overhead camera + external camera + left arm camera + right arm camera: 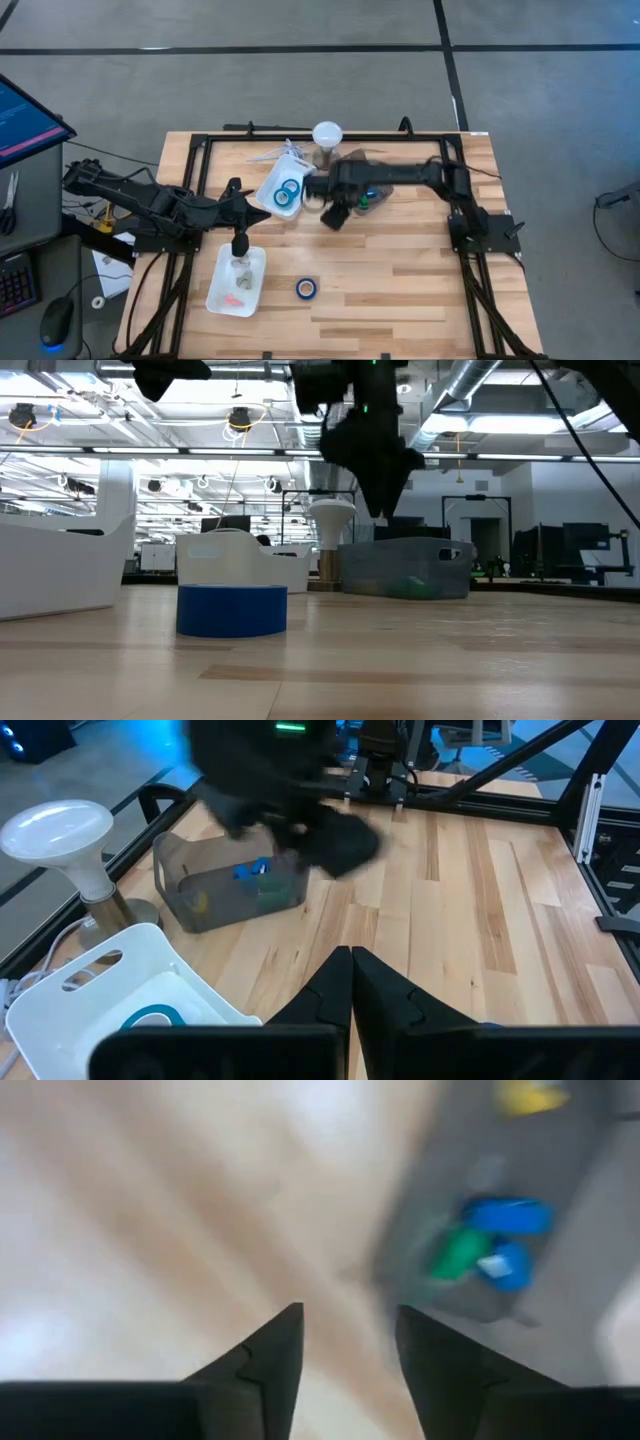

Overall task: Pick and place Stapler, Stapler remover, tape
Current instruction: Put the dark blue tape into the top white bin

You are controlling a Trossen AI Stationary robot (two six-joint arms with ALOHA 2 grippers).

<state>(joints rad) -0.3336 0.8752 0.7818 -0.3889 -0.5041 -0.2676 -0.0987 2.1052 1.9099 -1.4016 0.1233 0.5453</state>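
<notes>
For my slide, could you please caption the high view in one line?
Right gripper hovers open beside the grey bin; left gripper waits over a white tray, one blue tape roll loose on the table.

My right arm reaches in from the right side of the table toward its middle, the forearm lying nearly level and the wrist bent down at the end. My right dark two-finger pincer (334,215) hangs in the air above the boards with nothing in it; its two black fingers (262,1355) stand a little apart, a narrow gap showing between the tips. My left arm stretches in from the left edge, folded low, its wrist pointing toward the middle of the table. My left dark two-finger pincer (351,956) has its tips pressed together and carries nothing.
</notes>
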